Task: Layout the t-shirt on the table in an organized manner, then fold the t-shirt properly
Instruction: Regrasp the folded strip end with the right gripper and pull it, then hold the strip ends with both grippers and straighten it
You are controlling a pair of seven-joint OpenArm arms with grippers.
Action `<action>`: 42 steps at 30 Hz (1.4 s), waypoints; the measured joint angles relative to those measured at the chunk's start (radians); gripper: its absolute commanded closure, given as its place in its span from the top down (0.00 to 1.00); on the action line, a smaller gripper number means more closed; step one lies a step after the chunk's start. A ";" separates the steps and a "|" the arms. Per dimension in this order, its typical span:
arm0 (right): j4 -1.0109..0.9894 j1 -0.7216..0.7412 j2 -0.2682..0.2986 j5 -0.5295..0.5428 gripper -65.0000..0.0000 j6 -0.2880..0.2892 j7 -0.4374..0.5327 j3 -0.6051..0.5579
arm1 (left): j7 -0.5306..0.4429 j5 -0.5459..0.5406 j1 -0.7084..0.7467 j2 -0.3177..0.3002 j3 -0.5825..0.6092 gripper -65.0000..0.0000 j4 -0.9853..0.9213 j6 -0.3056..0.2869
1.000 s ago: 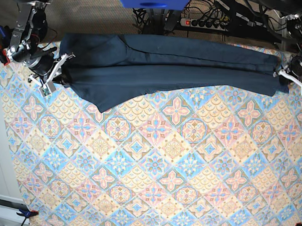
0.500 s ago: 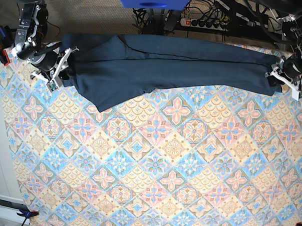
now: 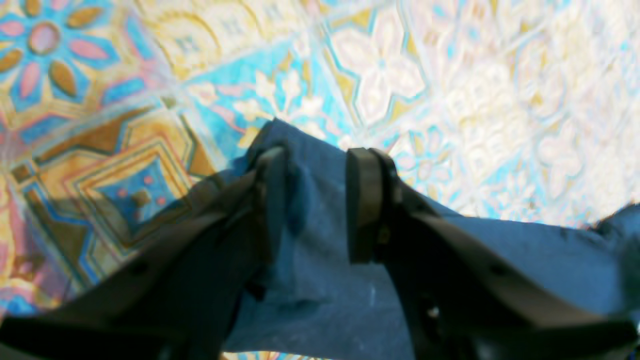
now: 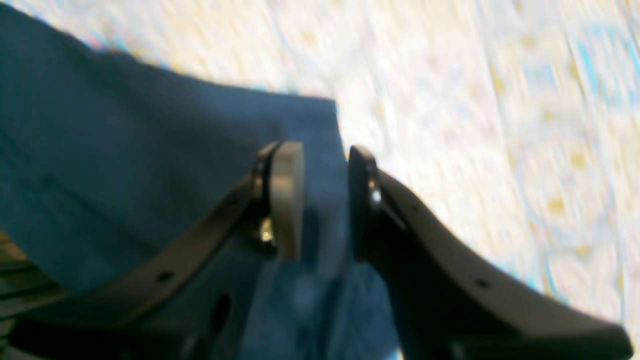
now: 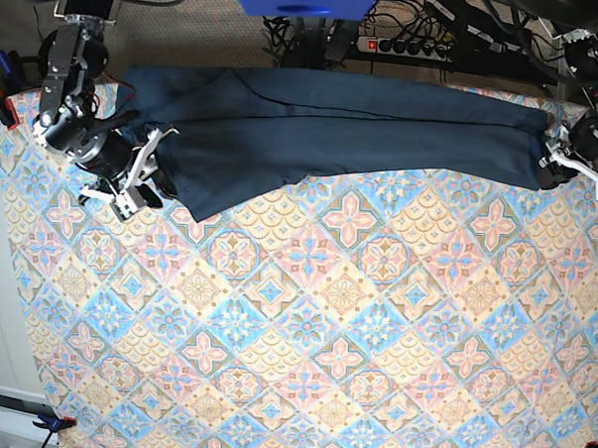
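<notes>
- t-shirt: soft matt navy cloth, fine weave
- table: printed cloth cover, matt
- left gripper fingers: matt dark plastic

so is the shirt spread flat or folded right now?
Folded: the shirt lies as a long narrow band along the table's far edge, layers overlapping lengthwise, not spread flat.

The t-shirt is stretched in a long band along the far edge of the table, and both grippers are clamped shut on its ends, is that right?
Not quite. The t-shirt does lie in a long band along the far edge of the table, but both wrist views show the left gripper and the right gripper with jaws apart, cloth lying loose between them.
</notes>
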 measured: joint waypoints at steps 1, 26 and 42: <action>-0.003 0.016 -0.005 -0.001 0.23 0.000 -0.010 -0.002 | 0.001 -0.012 0.000 0.000 0.000 0.28 0.000 0.000; -0.420 0.259 -0.050 -0.214 0.36 -0.006 0.078 -0.126 | 0.031 -0.034 -0.022 0.004 0.004 0.49 0.001 0.000; -0.561 0.266 -0.047 -0.201 0.36 -0.006 0.173 -0.263 | 0.030 -0.033 -0.021 0.005 0.004 0.49 0.001 0.000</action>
